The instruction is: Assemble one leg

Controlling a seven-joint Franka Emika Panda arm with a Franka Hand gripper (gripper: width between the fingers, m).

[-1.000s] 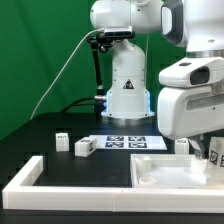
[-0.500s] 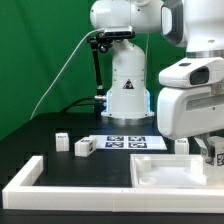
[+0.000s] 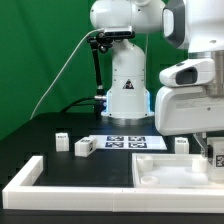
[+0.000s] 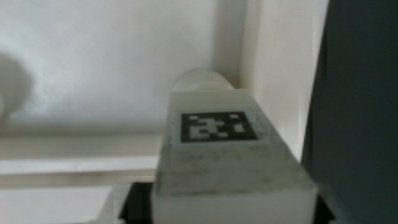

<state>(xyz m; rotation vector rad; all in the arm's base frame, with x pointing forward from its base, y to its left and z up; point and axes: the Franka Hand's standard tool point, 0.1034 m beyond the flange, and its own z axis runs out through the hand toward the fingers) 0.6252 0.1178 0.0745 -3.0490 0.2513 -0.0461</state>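
My gripper (image 3: 212, 150) hangs at the exterior view's right, over the corner of the large white tray-like panel (image 3: 165, 170). It is shut on a leg (image 3: 216, 158), a short white post with a black-and-white tag. In the wrist view the held leg (image 4: 217, 140) fills the middle, tag facing the camera, with my gripper (image 4: 228, 205) clamped on its near end. One dark finger (image 4: 141, 202) shows on each side of it. The panel's raised rim (image 4: 267, 60) and inner floor lie close beneath the leg. Whether the leg touches the panel cannot be told.
Three more white legs stand on the black table: two in the exterior view's left (image 3: 61, 141) (image 3: 84, 147) and one near the panel (image 3: 182, 145). The marker board (image 3: 128, 143) lies between them. The long white L-shaped border bar (image 3: 28, 173) frames the front left. The robot base (image 3: 127, 85) stands behind.
My gripper with the leg has turned in place. Nothing else has moved.
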